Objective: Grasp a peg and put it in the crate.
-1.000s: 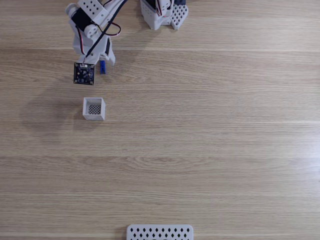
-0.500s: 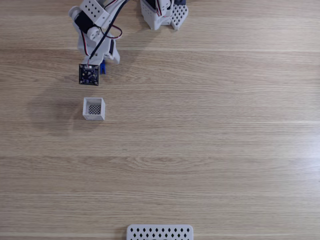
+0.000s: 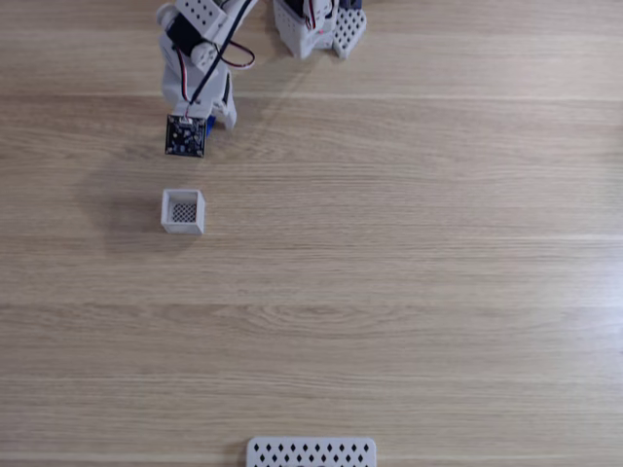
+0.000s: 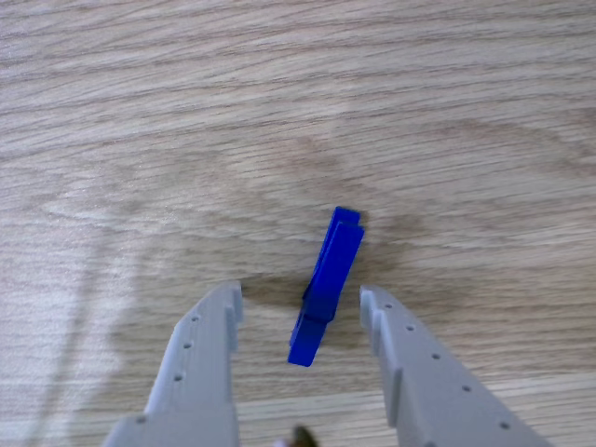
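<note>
With jaws spread, the gripper (image 4: 300, 300) straddles the peg (image 4: 326, 279) near the bench's (image 3: 409, 253) top-left corner, ready to clench; the crate (image 3: 183, 211) waits nearby.

So the white arm (image 3: 200, 44) is reaching in from the top edge of the fixed view, angling down and slightly left from its base (image 3: 311, 27). Red and black wires are looping along the upper links, and a small dark camera board (image 3: 186, 136) is hanging off the wrist, facing downward. In the other view the end effector (image 4: 300, 298) is pointing down at the bench with both grey fingers (image 4: 207, 358) spread wide apart, coming in from the bottom edge. The two fingers are sitting either side of the blue peg (image 4: 327, 279) with a gap showing on each side, so nothing is being pinched.
</note>
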`<state>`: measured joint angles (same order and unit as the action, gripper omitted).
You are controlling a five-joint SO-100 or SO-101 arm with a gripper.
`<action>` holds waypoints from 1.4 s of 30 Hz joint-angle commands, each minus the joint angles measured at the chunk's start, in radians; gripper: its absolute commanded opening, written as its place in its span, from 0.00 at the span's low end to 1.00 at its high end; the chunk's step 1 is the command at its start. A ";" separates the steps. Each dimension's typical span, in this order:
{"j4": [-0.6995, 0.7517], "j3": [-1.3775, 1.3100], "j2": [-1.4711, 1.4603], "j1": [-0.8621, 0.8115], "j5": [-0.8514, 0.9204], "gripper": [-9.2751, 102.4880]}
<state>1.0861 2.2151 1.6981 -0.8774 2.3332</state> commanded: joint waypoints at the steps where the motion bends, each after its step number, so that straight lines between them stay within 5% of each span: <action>1: -0.031 -0.002 0.054 0.003 0.005 0.25; 6: -0.020 -0.005 0.057 0.003 0.005 0.05; 12: -0.077 -0.018 0.120 0.032 0.006 0.08; 24: -0.925 0.021 0.072 0.127 -0.183 0.08; 37: -0.950 0.064 0.118 0.242 -0.738 0.07; 42: -0.956 0.167 0.175 0.268 -0.753 0.07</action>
<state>0.1580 2.3654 1.7549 -0.6228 1.6030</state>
